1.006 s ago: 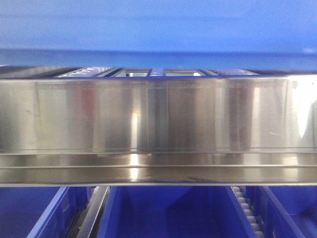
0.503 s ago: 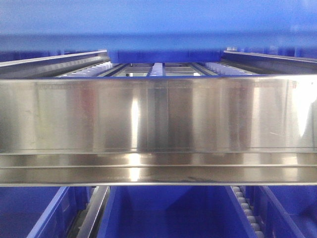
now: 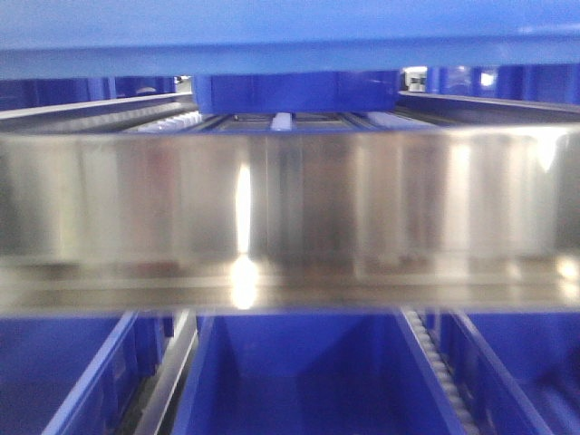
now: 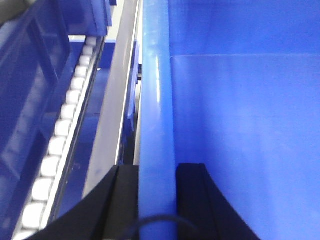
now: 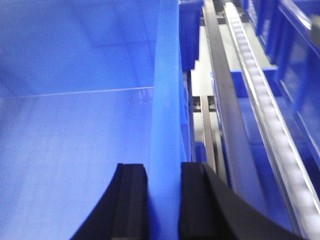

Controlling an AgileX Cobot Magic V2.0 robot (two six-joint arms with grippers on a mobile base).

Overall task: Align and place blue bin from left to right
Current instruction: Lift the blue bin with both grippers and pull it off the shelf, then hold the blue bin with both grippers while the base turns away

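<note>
Front cam is pretty smeary right now, so bear with me. The blue bin (image 3: 290,36) fills the whole 12 o'clock strip of the front view, edge to edge, above the steel shelf beam (image 3: 290,208) that runs across the middle. Right under the bin at centre there's a darker blue block (image 3: 294,91). I can't tell if that's the bin's own base or another crate further back. Down at 6 o'clock, below the beam, the lower blue crates (image 3: 299,381) sit in side-by-side lanes, with a roller strip (image 3: 435,362) at about 5 o'clock.

On the left wrist cam, the left gripper (image 4: 157,200) is at 6 o'clock. Its two black jaws are pinching the bin's side wall, one outside and one inside. The rim runs from there straight up to 12, and the bin's inside takes the whole 3 o'clock half. Out at 9 o'clock is the left roller track (image 4: 60,135), with a grey rail (image 4: 112,110) between it and the bin.

The right wrist cam is the mirror of that. The right gripper (image 5: 164,200) at 6 o'clock is clamped on the opposite wall, and the bin's inside is over at 9 o'clock. A dark rail (image 5: 225,100) and the right roller track (image 5: 265,100) run off toward 1 o'clock, with neighbouring blue crates (image 5: 292,45) at 2 o'clock.
</note>
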